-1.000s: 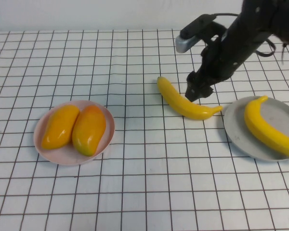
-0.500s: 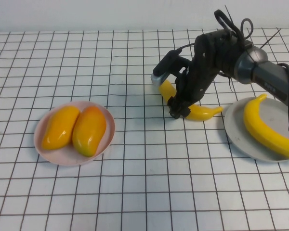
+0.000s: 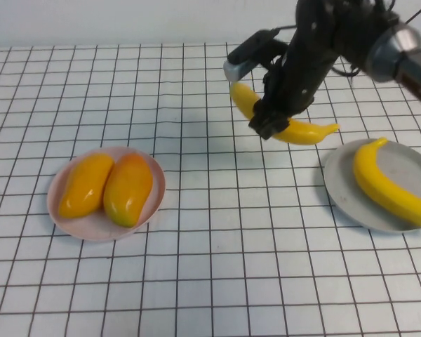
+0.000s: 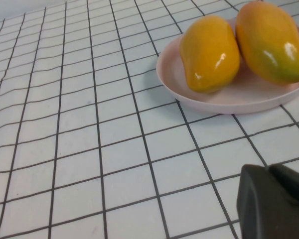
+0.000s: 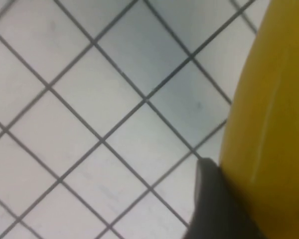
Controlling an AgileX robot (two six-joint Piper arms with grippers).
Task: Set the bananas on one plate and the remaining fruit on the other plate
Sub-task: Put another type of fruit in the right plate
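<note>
The right gripper [image 3: 271,126] is holding a banana [image 3: 302,132] crosswise above the surface, jaws clamped mid-length; grey plate [image 3: 340,191] is lying right-front. The left gripper [image 4: 274,201] is sitting shut near the pink plate [image 4: 229,102].

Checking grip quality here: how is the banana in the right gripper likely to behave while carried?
The banana looks glossy, so it may slip. The right gripper holds it mid-length, so it probably stays balanced. It keeps its curve, so likely stiff. The left gripper is parked near the pink plate.
</note>
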